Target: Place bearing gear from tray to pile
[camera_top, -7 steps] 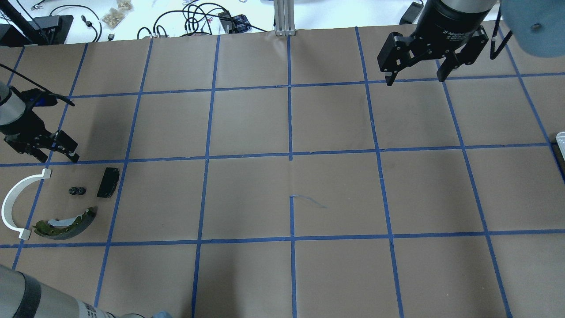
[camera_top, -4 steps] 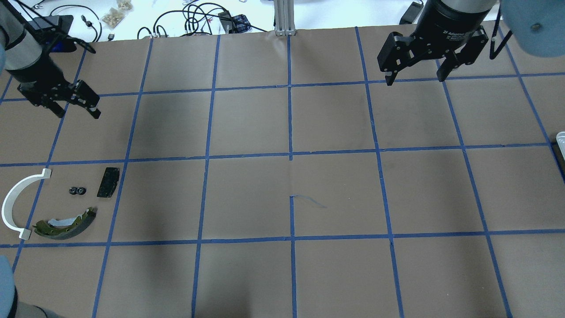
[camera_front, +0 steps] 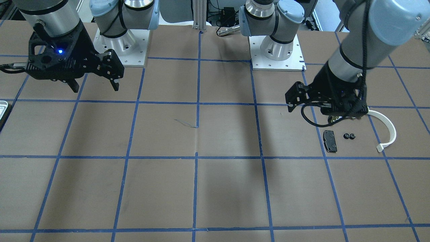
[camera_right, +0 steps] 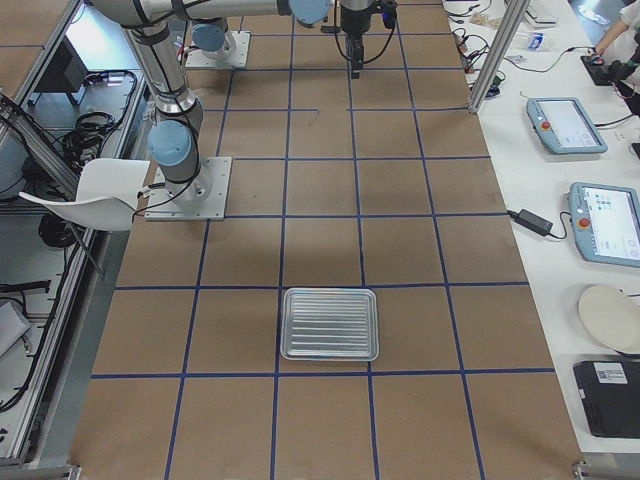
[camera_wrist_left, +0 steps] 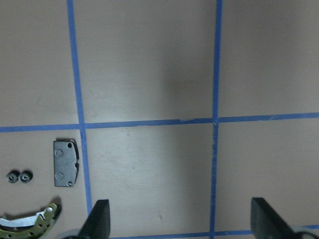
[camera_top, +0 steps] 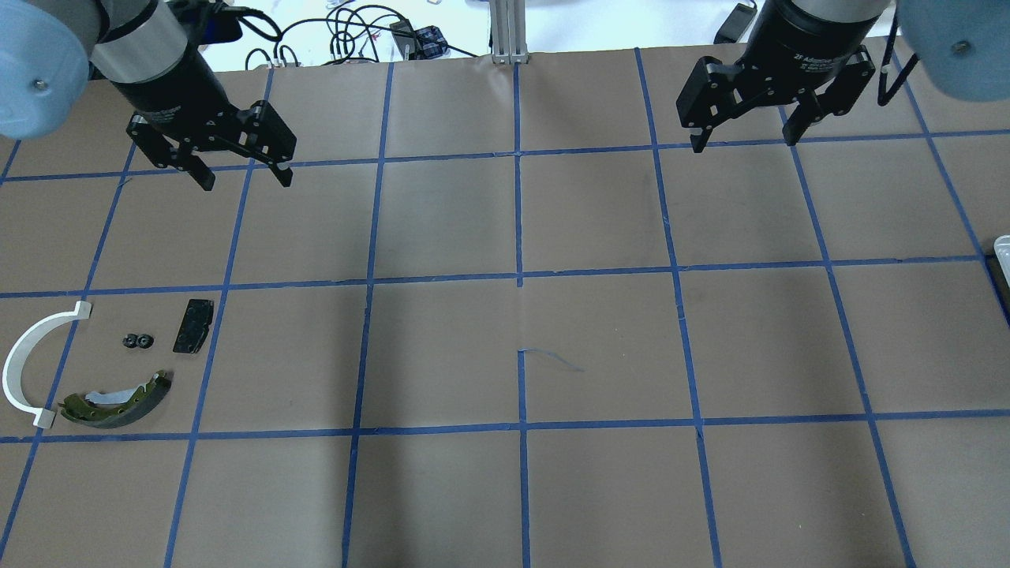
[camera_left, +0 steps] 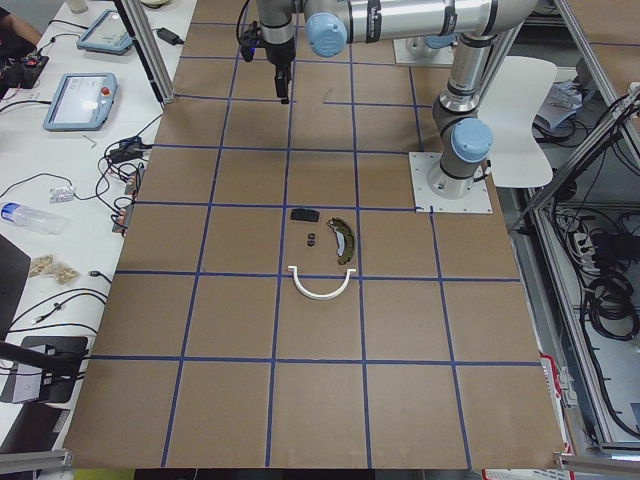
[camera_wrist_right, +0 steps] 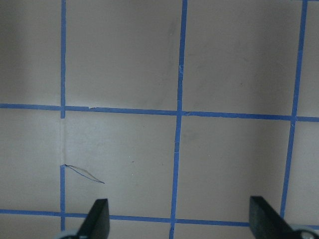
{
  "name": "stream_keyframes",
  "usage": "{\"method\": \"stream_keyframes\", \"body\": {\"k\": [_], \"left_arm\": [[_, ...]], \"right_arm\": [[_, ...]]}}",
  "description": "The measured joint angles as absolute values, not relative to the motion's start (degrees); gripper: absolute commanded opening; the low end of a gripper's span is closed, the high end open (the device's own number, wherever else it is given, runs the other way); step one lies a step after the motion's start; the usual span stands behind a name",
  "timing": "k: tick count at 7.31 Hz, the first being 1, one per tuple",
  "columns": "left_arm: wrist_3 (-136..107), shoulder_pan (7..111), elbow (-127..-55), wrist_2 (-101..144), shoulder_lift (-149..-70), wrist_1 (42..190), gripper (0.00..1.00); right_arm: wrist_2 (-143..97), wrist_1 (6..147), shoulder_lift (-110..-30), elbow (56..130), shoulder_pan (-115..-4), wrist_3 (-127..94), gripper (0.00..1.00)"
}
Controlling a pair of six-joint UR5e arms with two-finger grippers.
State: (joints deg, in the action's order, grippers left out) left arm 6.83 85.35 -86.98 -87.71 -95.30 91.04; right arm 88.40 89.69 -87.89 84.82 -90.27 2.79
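Observation:
The bearing gear [camera_top: 138, 341], a small black twin-wheel part, lies on the table inside the pile, between the white arc [camera_top: 20, 363] and the black pad [camera_top: 193, 326], above the olive brake shoe [camera_top: 118, 398]. It also shows in the left wrist view [camera_wrist_left: 19, 176] and the front view [camera_front: 349, 136]. My left gripper [camera_top: 245, 181] is open and empty, raised well beyond the pile. My right gripper [camera_top: 745, 143] is open and empty at the far right. The tray [camera_right: 330, 323] holds nothing; its edge shows in the overhead view [camera_top: 1003, 248].
Brown paper with a blue tape grid covers the table [camera_top: 521, 347]. Cables and small items lie past the far edge [camera_top: 339, 35]. The two arm bases [camera_front: 275, 50] stand on plates at the robot's side.
My left gripper has moved away from the pile, upward and rightward, still open and empty. The gear stays in the pile. The right arm has not moved.

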Motion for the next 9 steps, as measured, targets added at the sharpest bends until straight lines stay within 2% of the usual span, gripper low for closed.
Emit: {"method": "stream_keyframes", "body": {"k": [4,9], "left_arm": [[6.11,87.49,-92.43,-88.71,-88.02,94.33,1.0],[6.42,87.43,-94.83,-90.06,-84.81,93.78,1.0]], "right_arm": [[88.3,89.7,-87.89,84.81,-90.19,2.74,1.0],[88.42,89.66,-87.89,84.82,-90.17,2.81,1.0]]}}
